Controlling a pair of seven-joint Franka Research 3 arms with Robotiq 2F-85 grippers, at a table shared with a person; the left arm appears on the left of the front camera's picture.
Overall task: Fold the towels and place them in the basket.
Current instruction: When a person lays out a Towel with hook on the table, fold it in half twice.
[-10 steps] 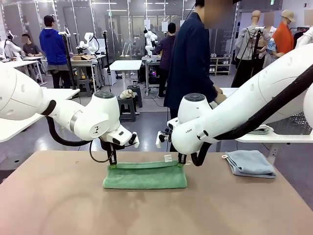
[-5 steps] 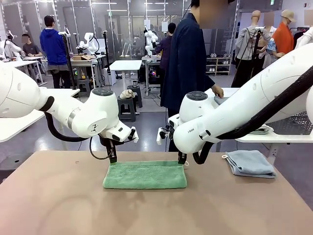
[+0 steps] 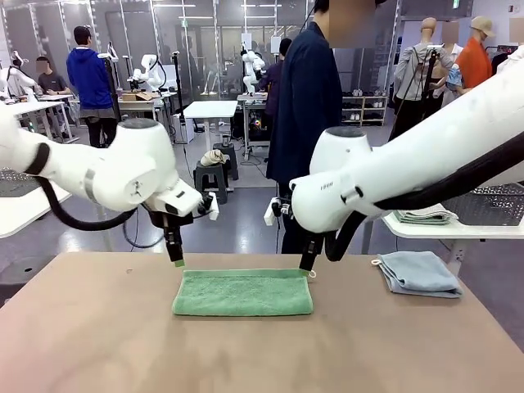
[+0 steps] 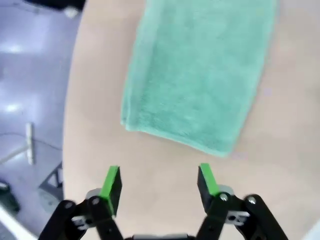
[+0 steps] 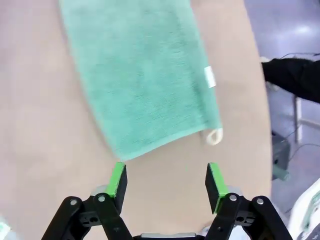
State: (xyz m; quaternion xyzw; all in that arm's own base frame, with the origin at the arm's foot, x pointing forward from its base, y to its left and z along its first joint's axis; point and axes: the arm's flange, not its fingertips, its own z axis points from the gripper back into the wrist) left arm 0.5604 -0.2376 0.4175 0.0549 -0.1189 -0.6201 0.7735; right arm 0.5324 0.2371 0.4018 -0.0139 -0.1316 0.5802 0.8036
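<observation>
The green towel (image 3: 242,292) lies folded in a long strip at the middle of the table, also seen from above as the green towel (image 4: 197,70) and the green towel (image 5: 137,75) with its white label and corner loop. My left gripper (image 3: 175,259) hovers open well above the table past the towel's left end, with nothing between its fingers (image 4: 111,184). At the towel's right far corner my right gripper (image 3: 305,267) is open too, its pads (image 5: 118,180) bare. The pale blue towel (image 3: 418,272) lies folded at the table's right. A dark lattice basket is on the side table at right.
A person in a dark coat (image 3: 307,106) stands at the far side of the table. A side table (image 3: 442,225) at right holds folded cloths and a dark lattice basket (image 3: 491,203). Bare tabletop (image 3: 246,352) spreads in front of the towel.
Both grippers let go of the green towel's far edge, which dropped flat into a fold, and lifted up and apart. The left arm rose nearly straight up.
</observation>
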